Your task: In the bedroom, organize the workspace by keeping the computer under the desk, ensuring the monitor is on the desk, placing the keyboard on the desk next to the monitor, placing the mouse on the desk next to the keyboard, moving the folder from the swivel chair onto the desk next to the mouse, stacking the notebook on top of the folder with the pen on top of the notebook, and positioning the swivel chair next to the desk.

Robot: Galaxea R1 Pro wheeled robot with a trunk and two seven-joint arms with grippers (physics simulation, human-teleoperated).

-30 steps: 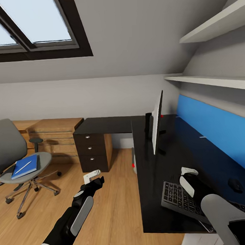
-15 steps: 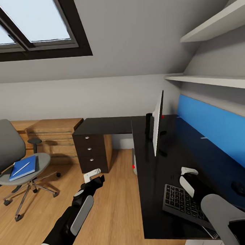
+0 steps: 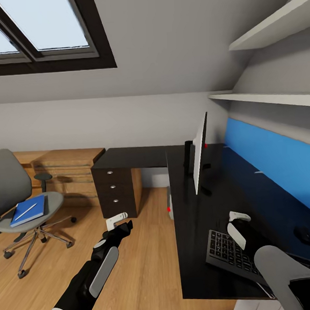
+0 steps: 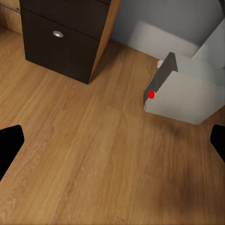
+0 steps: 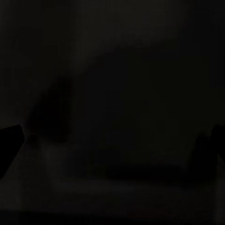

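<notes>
**Chair to my left, worktop to my right**

The swivel chair (image 3: 20, 200) stood at far left, carrying the blue folder (image 3: 28, 211) with the pen (image 3: 25, 211) on top. My left gripper (image 3: 119, 223) hung over the wooden floor (image 3: 143, 266), fingers spread wide. On the black worktop (image 3: 197, 244) stood the monitor (image 3: 199, 154); my right gripper (image 3: 237, 223) hovered wide above the keyboard (image 3: 230, 253), the mouse (image 3: 303, 233) beyond.
</notes>
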